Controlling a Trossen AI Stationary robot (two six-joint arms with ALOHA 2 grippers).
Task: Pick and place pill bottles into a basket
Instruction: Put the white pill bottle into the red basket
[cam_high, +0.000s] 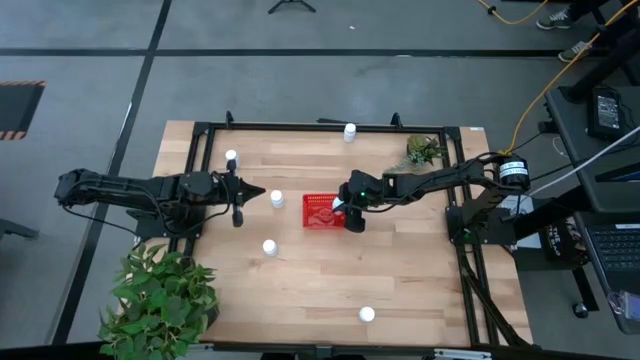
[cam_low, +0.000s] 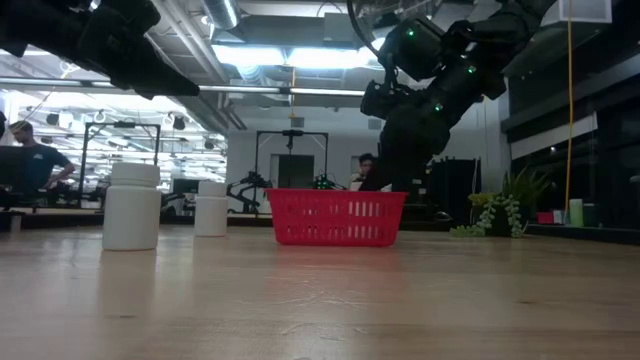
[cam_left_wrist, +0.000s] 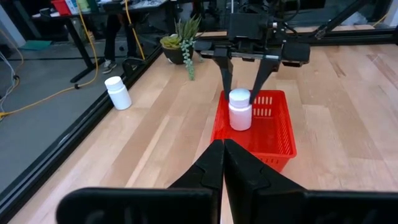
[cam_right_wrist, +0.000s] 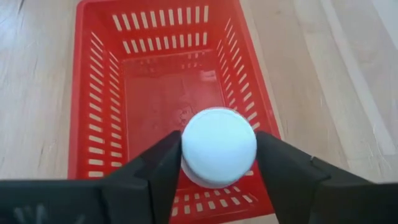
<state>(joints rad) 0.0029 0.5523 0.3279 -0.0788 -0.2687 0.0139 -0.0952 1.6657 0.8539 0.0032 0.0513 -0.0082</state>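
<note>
Pill bottles: five stand loose on the table (cam_high: 420, 260), one near the left rail (cam_high: 231, 157), one (cam_high: 277, 199) beside the basket's left, one nearer the front (cam_high: 269, 247), one at the front edge (cam_high: 367, 314), one on the far rail (cam_high: 349, 131).
Left gripper (cam_high: 238, 196): fingers pressed together, empty, hovering left of the basket.
Basket (cam_high: 318, 203): mid-table, seemingly empty.
Right gripper (cam_right_wrist: 219, 160): pinching a sixth bottle (cam_right_wrist: 219, 146) upright over the basket's right end.

A robotics lab: open concrete floor (cam_high: 90, 30), ceiling strip lights (cam_low: 270, 55), trailing yellow cables (cam_high: 540, 100), and seated people at workstations (cam_low: 35, 165).
</note>
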